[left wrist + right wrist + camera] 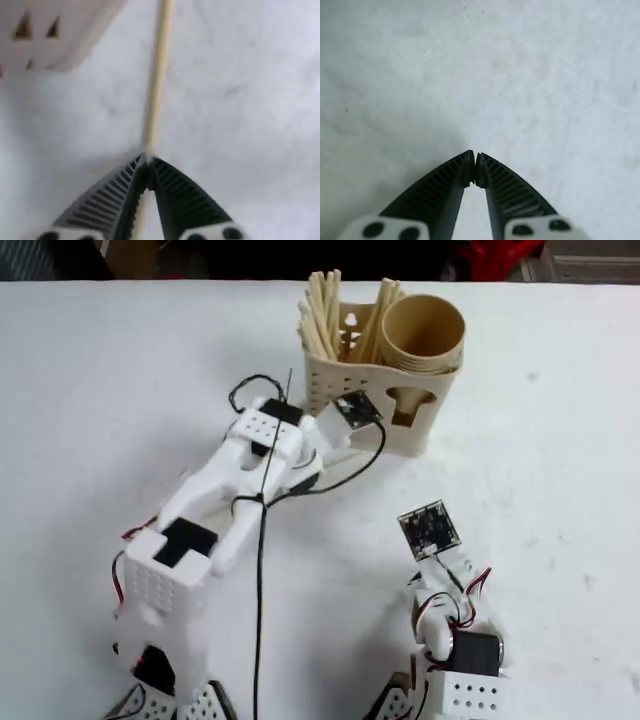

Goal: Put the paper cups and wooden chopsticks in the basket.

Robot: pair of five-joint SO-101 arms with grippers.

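Chopstick (pixel 156 80): one wooden stick is pinched at its near end between the closed tips of the left gripper (pixel 147 160). Its long axis runs straight ahead of the gripper over the tabletop (pixel 240 100), beside the basket (pixel 420 430). The basket holds upright chopsticks (pixel 322 310) and stacked paper cups (pixel 425 335). The right gripper (pixel 473 167) is closed on nothing.

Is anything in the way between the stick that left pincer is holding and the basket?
Nothing visible. The left pincer is shut on the chopstick beside the basket, with only bare table between them. Paper cups and other chopsticks already fill part of it.
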